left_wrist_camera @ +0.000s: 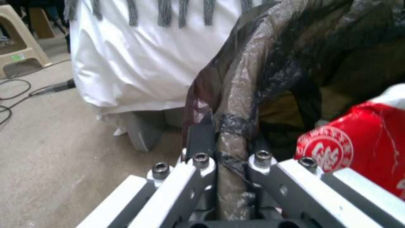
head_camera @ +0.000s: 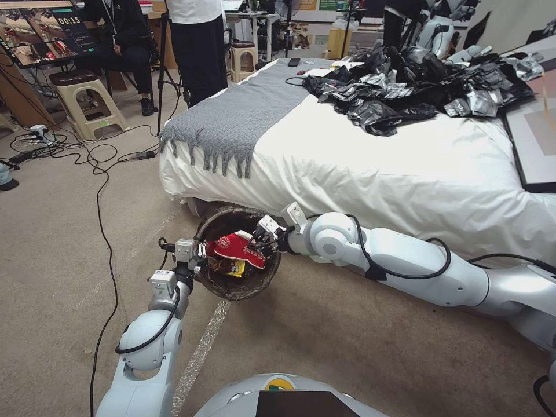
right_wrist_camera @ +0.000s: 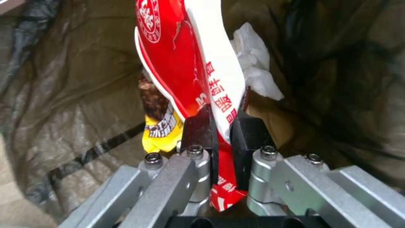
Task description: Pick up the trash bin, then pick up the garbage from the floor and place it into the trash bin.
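The trash bin [head_camera: 238, 255] hangs tilted by the bed [head_camera: 370, 156], its rim pinched tight in the left gripper [head_camera: 200, 255] fingers. The right gripper [head_camera: 260, 236] fingers squeeze a red-and-white packet [right_wrist_camera: 190, 63] inside, above a yellow wrapper [right_wrist_camera: 162, 133].

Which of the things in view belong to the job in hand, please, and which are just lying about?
Job:
- trash bin, rim clamped by left gripper
- red-and-white packet, held by right gripper over the bin
- yellow wrapper inside

Lying about:
- black plastic bags on bed
- grey blanket
- stool
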Robot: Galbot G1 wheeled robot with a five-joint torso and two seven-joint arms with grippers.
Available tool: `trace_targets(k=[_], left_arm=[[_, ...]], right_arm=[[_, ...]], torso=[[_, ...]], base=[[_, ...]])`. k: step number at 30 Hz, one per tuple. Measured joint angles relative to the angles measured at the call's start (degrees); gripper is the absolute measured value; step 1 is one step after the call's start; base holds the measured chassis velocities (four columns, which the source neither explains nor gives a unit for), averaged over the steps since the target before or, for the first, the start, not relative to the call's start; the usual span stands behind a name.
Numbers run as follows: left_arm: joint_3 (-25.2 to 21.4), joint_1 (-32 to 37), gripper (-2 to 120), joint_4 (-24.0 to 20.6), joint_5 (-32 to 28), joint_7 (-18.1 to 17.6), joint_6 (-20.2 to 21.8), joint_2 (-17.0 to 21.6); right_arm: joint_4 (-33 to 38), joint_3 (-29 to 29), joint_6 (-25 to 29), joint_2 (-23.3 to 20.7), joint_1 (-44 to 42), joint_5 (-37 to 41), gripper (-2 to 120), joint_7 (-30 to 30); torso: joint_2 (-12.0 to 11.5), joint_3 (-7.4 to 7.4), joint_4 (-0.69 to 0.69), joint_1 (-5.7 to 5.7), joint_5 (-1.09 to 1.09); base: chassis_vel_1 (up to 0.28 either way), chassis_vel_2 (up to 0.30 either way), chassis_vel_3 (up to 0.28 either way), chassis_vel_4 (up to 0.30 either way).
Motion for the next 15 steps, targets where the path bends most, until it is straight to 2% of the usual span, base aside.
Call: trace_targets(k=[2, 4, 6, 9, 13, 15], left_arm=[[0.0, 0.0, 2, 0.0, 0.0, 0.0, 0.0, 0.0], [0.0, -0.1, 2, 0.0, 0.0, 0.0, 0.0, 0.0], [0.0, -0.1, 2, 0.0, 0.0, 0.0, 0.0, 0.0], [0.0, -0.3, 2, 0.3, -0.1, 0.0, -0.1, 0.0], [0.0, -0.3, 2, 0.5, -0.1, 0.0, -0.1, 0.0], [0.1, -0.4, 2, 0.6, 0.0, 0.0, -0.1, -0.1]], right_arm=[[0.0, 0.0, 0.0, 0.0, 0.0, 0.0, 8, 0.0], [0.0, 0.0, 0.0, 0.0, 0.1, -0.1, 18, 0.3], [0.1, 0.0, 0.0, 0.0, 0.1, -0.1, 21, 0.5], [0.6, 0.7, 0.0, -0.1, 0.1, 0.2, 39, 1.4], [0.8, 1.0, 0.0, -0.1, 0.1, 0.3, 43, 1.5], [1.2, 1.6, 0.0, -0.2, 0.0, 0.4, 59, 1.6]], torso=[[0.0, 0.0, 0.0, 0.0, 0.0], [0.0, 0.0, 0.0, 0.0, 0.0], [0.0, 0.0, -0.01, 0.0, 0.0], [0.0, 0.0, -0.01, 0.0, 0.0], [0.0, 0.0, -0.01, 0.0, 0.0], [0.0, 0.0, -0.01, 0.0, 0.0]], base=[[0.0, 0.0, 0.0, 0.0], [0.0, 0.0, 0.0, 0.0], [0.0, 0.0, 0.0, 0.0], [0.0, 0.0, 0.0, 0.0], [0.0, 0.0, 0.0, 0.0], [0.0, 0.0, 0.0, 0.0]])
